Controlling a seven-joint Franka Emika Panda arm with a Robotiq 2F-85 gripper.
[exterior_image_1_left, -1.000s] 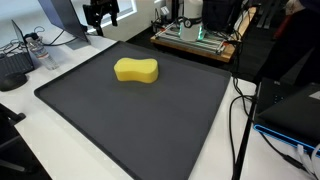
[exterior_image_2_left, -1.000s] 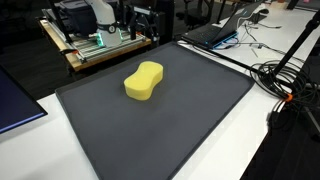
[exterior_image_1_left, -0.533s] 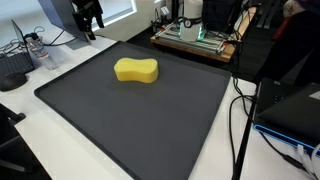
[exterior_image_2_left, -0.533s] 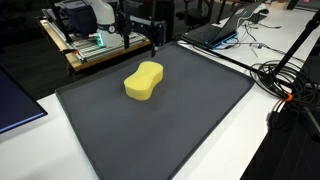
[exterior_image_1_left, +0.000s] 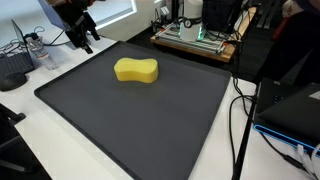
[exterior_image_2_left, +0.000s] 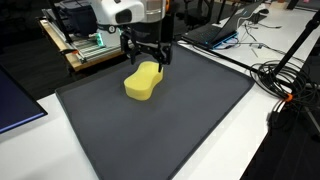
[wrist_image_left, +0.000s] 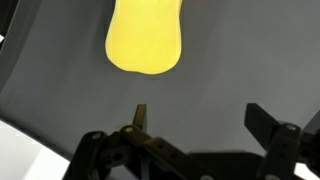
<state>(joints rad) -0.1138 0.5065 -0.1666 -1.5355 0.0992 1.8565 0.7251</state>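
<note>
Hand (exterior_image_2_left: 146, 56) wide open, downward-facing, near yellow sponge (exterior_image_2_left: 143, 82)

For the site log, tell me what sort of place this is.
Probably a lab or tech workshop: a black work mat on a white table, an open laptop with tangled cables nearby, and a green-lit machine on a wooden stand behind.

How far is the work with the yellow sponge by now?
Done: nothing visible; the sponge lies untouched on the dark mat. In hand: the claw hangs open near it, apart. Left: no grip on the sponge yet.
</note>
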